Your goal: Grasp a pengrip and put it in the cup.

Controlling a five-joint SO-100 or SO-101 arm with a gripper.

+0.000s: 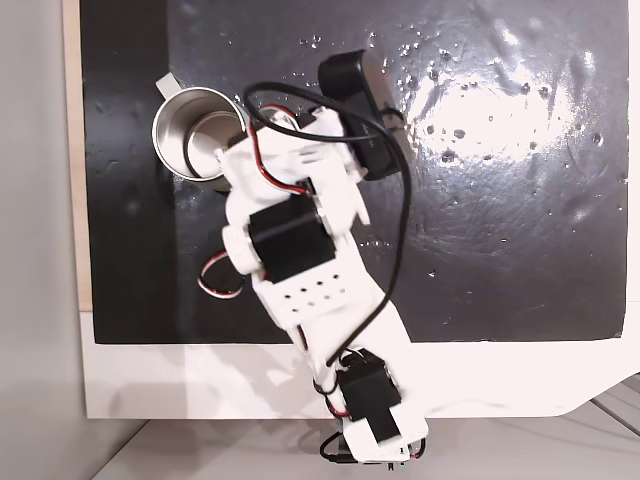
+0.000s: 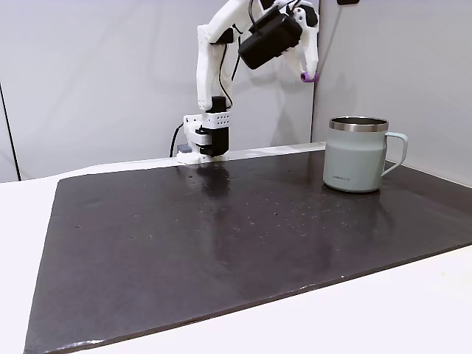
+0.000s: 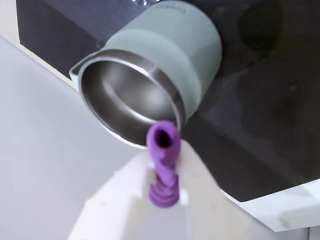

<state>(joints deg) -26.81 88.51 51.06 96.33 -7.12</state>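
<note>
The cup (image 2: 356, 156) is a pale grey-green mug with a steel rim and a side handle. It stands on the black mat at the right in a fixed view, and at the upper left (image 1: 195, 130) in the fixed view from above. My gripper (image 2: 307, 72) hangs high in the air, up and to the left of the cup, shut on the purple ribbed pengrip (image 2: 309, 77). In the wrist view the pengrip (image 3: 162, 165) sticks out between my white fingers (image 3: 195, 185), its open end just in front of the cup's steel mouth (image 3: 130, 95).
A black mat (image 2: 221, 236) covers most of the white table (image 2: 413, 310). The arm's base (image 2: 205, 140) stands at the mat's far edge. A grey wall rises close behind the cup.
</note>
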